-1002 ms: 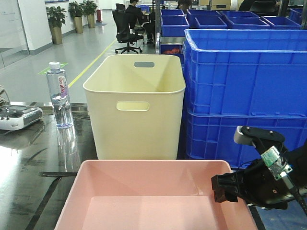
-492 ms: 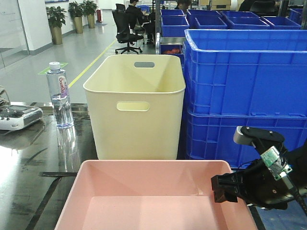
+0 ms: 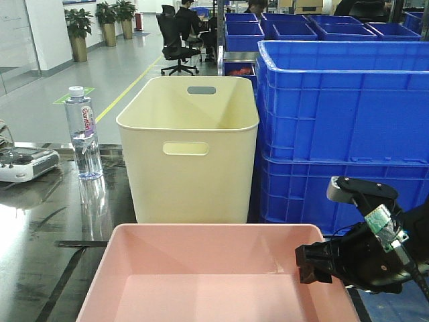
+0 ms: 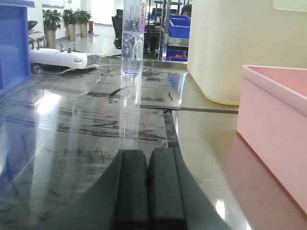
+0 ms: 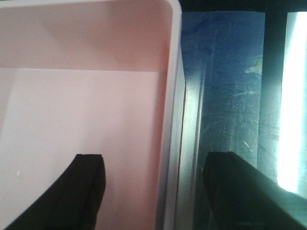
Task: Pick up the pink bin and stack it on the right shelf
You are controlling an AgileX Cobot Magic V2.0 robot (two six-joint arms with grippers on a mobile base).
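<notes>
The pink bin (image 3: 214, 282) sits at the near edge of the dark glossy shelf (image 3: 40, 228), in front of a cream bin. My right gripper (image 3: 312, 263) hangs at the pink bin's right wall. In the right wrist view the right gripper (image 5: 156, 155) is open and straddles the pink bin's (image 5: 86, 96) right rim, one finger inside and one outside over the shelf (image 5: 225, 72), neither pressing the wall. My left gripper (image 4: 148, 152) is shut on nothing, low over the shelf (image 4: 96, 120), left of the pink bin (image 4: 276, 134).
A tall cream bin (image 3: 191, 154) with handle slots stands right behind the pink bin. Stacked blue crates (image 3: 342, 121) fill the right side. A water bottle (image 3: 83, 134) and a white remote controller (image 3: 23, 164) stand on the shelf's left. Black tape lines (image 4: 169, 127) cross the surface.
</notes>
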